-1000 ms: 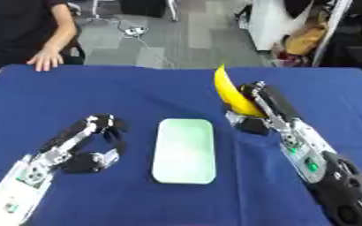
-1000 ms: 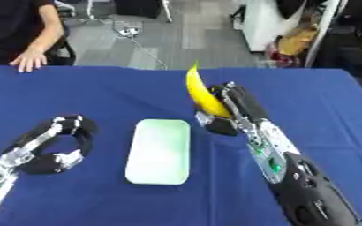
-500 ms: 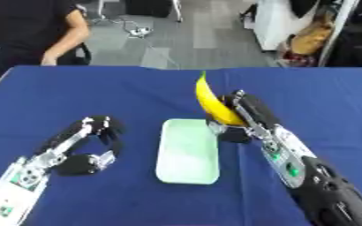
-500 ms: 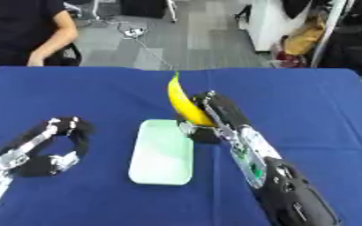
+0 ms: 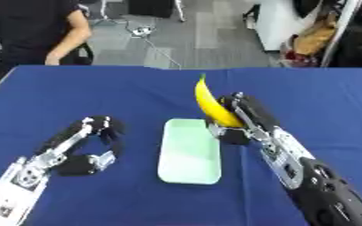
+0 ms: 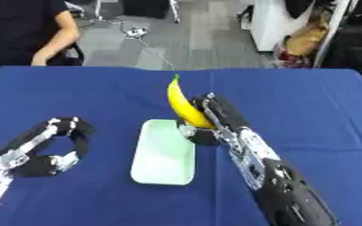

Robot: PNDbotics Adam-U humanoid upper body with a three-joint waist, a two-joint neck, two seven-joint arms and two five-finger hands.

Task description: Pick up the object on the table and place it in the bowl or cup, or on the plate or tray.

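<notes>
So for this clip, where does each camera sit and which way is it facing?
Left eye view: in the robot's head, looking down and forward over the blue table; shows the left hand curled and empty, and the right hand holding the banana at the right edge of the pale green tray.
Right eye view: the stereo partner beside it, facing the same way; both arms and hands show again.
Shared: the same moment and nearly the same scene, with everything sitting further left in the right eye's picture.

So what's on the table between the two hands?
The pale green tray lies between the left hand and the right hand, which holds the banana; clearest in the left eye view.
</notes>
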